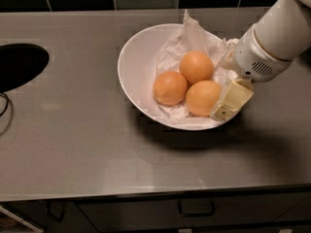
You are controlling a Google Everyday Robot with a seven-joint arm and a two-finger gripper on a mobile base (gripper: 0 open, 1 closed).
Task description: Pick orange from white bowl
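The white bowl [133, 67] sits on the grey counter, right of the middle. It holds three oranges on crumpled white paper [192, 35]. The orange [201, 97], the largest and palest, lies at the front right of the bowl. Two smaller, deeper-orange ones lie at the back [196, 67] and on the left [170, 88]. My gripper [229, 102], cream-coloured under a white arm, reaches in from the right. It hangs over the bowl's right rim, right beside the large orange and above it.
A dark round sink opening [19, 64] lies at the counter's left edge, with a thin cable [5, 108] below it. Dark tiles run along the back. The counter's front edge and a drawer handle [197, 208] are at the bottom.
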